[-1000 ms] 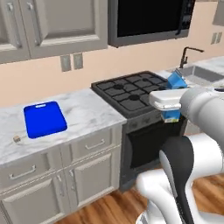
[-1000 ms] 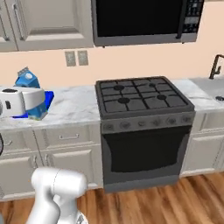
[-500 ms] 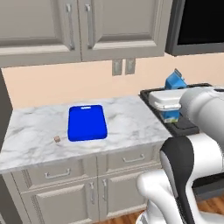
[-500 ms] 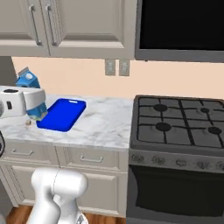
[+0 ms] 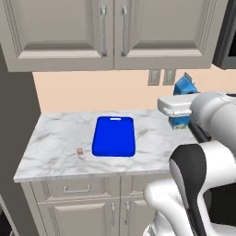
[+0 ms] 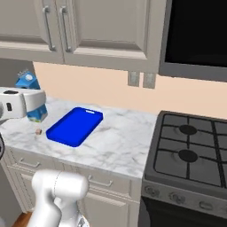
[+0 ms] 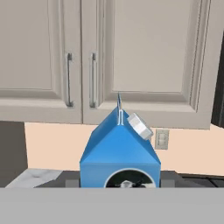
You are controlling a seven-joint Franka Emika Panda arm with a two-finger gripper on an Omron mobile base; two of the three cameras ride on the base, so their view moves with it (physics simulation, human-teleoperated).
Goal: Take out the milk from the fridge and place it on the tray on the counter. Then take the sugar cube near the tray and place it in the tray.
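The base has driven on since half a second ago, so both base views have slid: the flat bright blue rectangular tray (image 5: 114, 136) (image 6: 75, 126) now lies nearer the middle of the left base view, and the black stove (image 6: 190, 155) lies nearer the right edge of the right one. The things themselves have not shifted. The gripper (image 5: 179, 110) (image 6: 27, 104) is pinching the one small blue gabled milk carton (image 5: 183, 87) (image 6: 29, 84) (image 7: 120, 151), held upright in the air off the tray's right side. One tray rests mid-way across the white marble counter (image 5: 55, 138) (image 6: 119, 142). One tiny tan-brown sugar cube (image 5: 79, 150) (image 6: 38, 131) sits just beside the tray, toward the counter's front edge.
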